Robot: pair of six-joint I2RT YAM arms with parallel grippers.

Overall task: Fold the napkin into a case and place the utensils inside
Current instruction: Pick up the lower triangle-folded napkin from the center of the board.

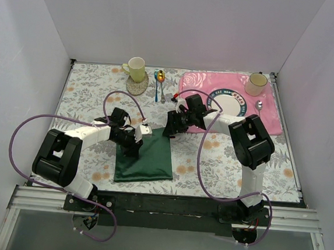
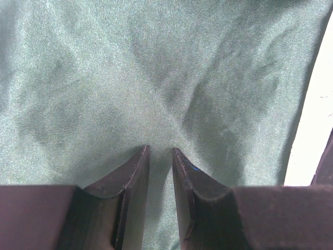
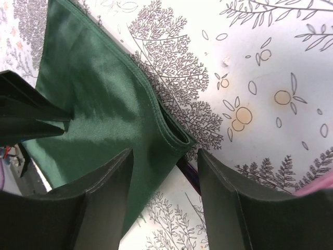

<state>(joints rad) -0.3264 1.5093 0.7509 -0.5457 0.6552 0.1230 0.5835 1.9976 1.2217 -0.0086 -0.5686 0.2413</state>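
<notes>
The dark green napkin [image 1: 146,161] lies folded into a flat, roughly rectangular shape on the flower-printed tablecloth [image 1: 216,161], between the two arms and toward the near edge. The left gripper [image 1: 136,139] is down on its far left part. From the left wrist, green cloth fills the view and the jaws stand almost together, with creases in the fabric running into the narrow gap, but they are opening and hold no fold of the napkin.

The right gripper [image 1: 169,128] hangs at the napkin's far right corner. Its jaws stand open on either side of that layered corner [image 3: 174,138] and hold nothing. A dark purple sliver [image 3: 188,172] shows just beneath the corner; I cannot tell what it is.

Farther back lie a pink rose-patterned placemat [image 1: 273,119] with a plate [image 1: 239,97] on it, and a pale yellow mug [image 1: 137,68].
</notes>
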